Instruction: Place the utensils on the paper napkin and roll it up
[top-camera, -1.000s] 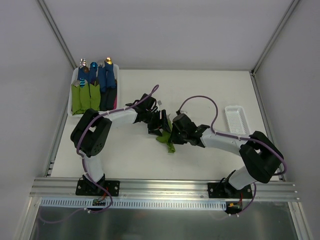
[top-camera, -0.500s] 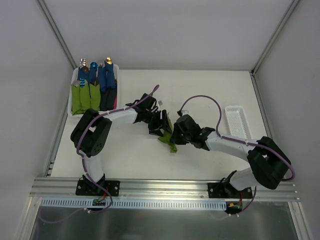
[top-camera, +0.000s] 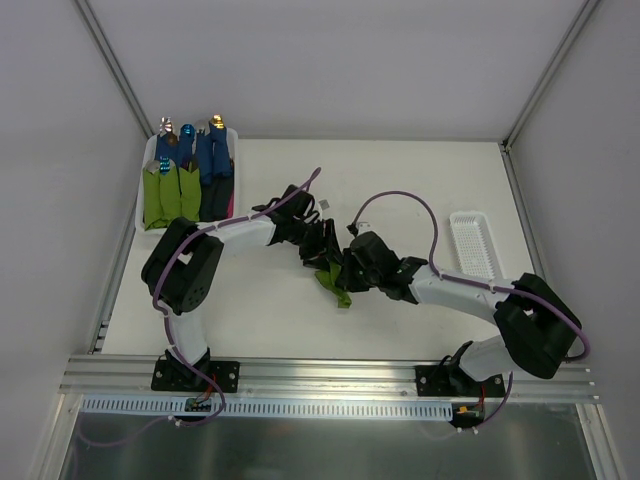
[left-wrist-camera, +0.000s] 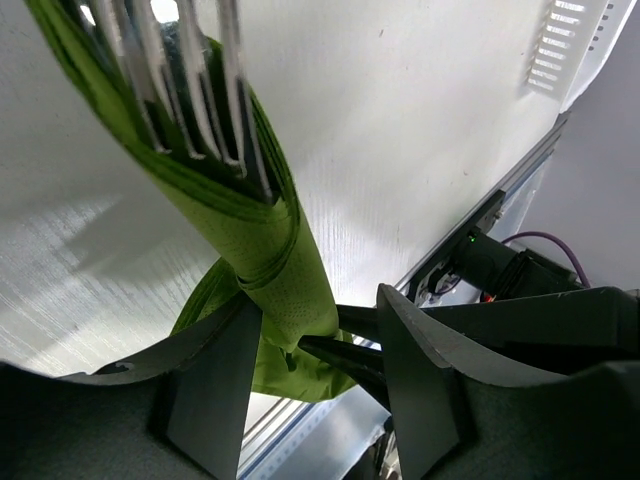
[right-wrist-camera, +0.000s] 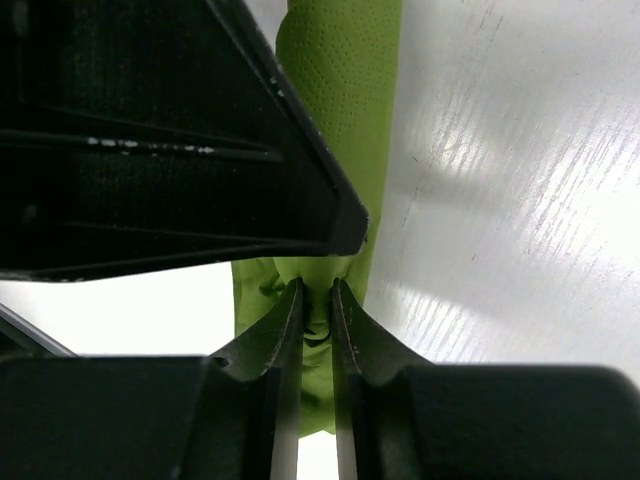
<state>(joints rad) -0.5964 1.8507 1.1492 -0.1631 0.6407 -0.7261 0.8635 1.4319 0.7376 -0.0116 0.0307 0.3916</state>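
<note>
Lime-green paper napkin, wrapped around the utensils, lies mid-surface. Its long axis runs through your left gripper, whose jaws straddle it unclenched. Your right gripper pinches the napkin's tail.

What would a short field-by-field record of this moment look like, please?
paper napkin: rolled into a tube around the fork
fork: tines poke out of one end of the roll
left fingers: apart, straddling the roll
right fingers: nearly closed, pinching the napkin's lower end
bin: far left of the table, holds green and blue bundles
</note>
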